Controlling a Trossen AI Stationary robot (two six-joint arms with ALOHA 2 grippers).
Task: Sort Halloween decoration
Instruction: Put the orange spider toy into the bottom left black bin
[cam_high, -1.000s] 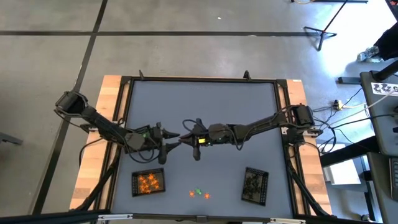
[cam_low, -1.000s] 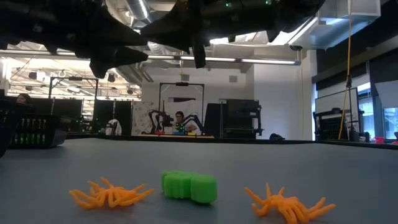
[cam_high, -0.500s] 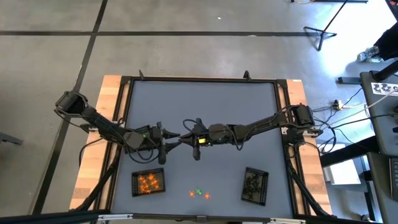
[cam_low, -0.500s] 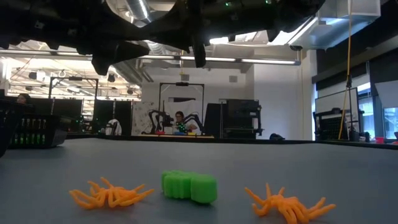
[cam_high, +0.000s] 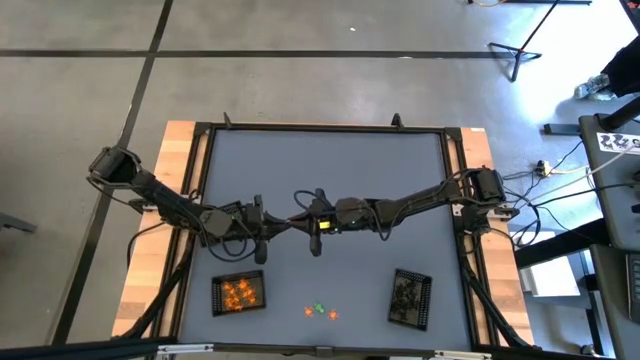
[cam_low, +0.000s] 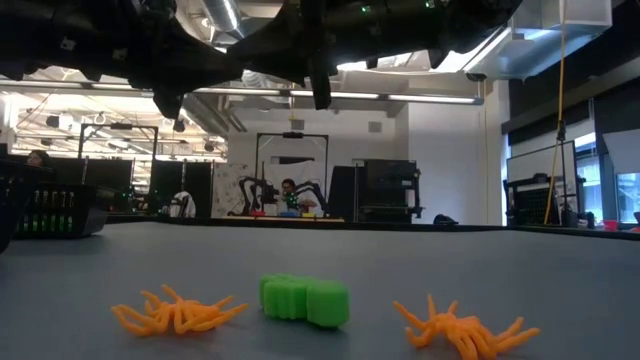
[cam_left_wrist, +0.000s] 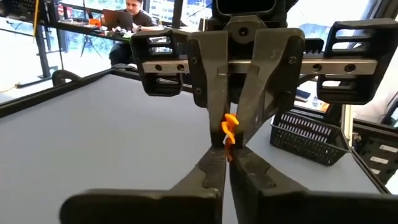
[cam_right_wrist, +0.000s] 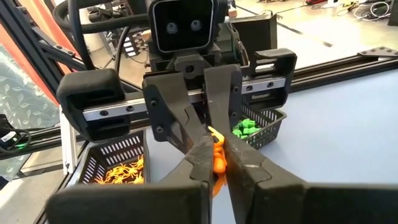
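Note:
An orange trinket (cam_left_wrist: 229, 132) is held in the air above the middle of the table, where my two grippers meet tip to tip. My left gripper (cam_high: 290, 220) comes from the table's left and my right gripper (cam_high: 304, 220) from its right, both shut. The trinket also shows in the right wrist view (cam_right_wrist: 216, 158). Near the front edge, two orange spider-like trinkets (cam_low: 178, 312) (cam_low: 462, 328) and a green one (cam_low: 305, 298) lie on the table; they also show in the high view (cam_high: 320, 310). My left gripper (cam_left_wrist: 226, 163) meets one end of the orange trinket (cam_left_wrist: 228, 153) at its shut fingertips, level, from the table's left; how much of that end lies between them I cannot tell. The trinket is clear of the table. My right gripper (cam_right_wrist: 214, 163) pinches the orange trinket (cam_right_wrist: 217, 163) between its two fingers, level, from the table's right. The trinket runs along the gap between the fingers and sticks out past their tips. It is lifted clear of the table.
A black mesh tray with orange trinkets (cam_high: 239, 293) stands front left, and one with dark trinkets (cam_high: 410, 298) front right. A tray with green trinkets (cam_right_wrist: 252, 127) stands behind my left arm. The table's middle and far half lie bare.
In the low view the dark shape of my left gripper has changed and drawn in, as its open fingers have closed. My right gripper and the trinkets on the table have stayed where they were.

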